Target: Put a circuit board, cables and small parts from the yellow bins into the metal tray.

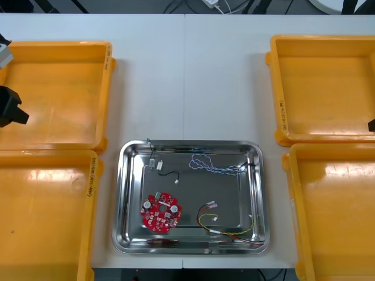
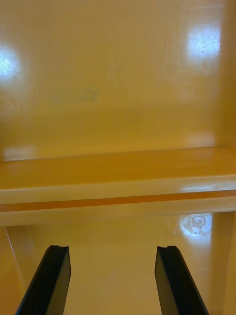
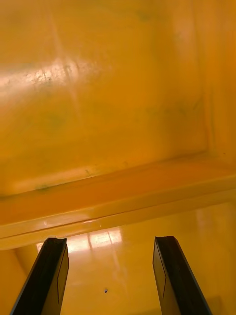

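Left end effector (image 3: pixel 110 241): fingers (image 3: pixel 49 275) spread wide, nothing between them. It hovers over a bin floor on the left side, with two bin rims (image 3: pixel 118 197) side by side just past the fingertips. In the front view a black bit of the left arm (image 1: pixel 10 108) shows at the picture's edge, above the far left bin (image 1: pixel 58 88).

Right end effector (image 2: pixel 112 248): also spread, gripping nothing. It is over a bin floor on the right side, with a double rim just ahead of its fingertips. A black tip of the right arm (image 1: pixel 371 124) shows at the edge, over the far right bin (image 1: pixel 328 82) close to where it meets the near right bin (image 1: pixel 334 216).

The tray (image 1: pixel 126 199) sits on the bench (image 1: pixel 176 76) between the near left bin (image 1: pixel 41 216) and the near right bin. Inside the tray:
- The circuit board (image 1: pixel 160 212) lies flat at the near left.
- The red and yellow cable (image 1: pixel 228 227) lies at the near right, well apart from the board.
- The blue and white cable (image 1: pixel 214 165) lies along the far side.
- The small metal part (image 1: pixel 154 164) is near the far left corner.
- The black cable (image 1: pixel 169 174) lies just beside that part.
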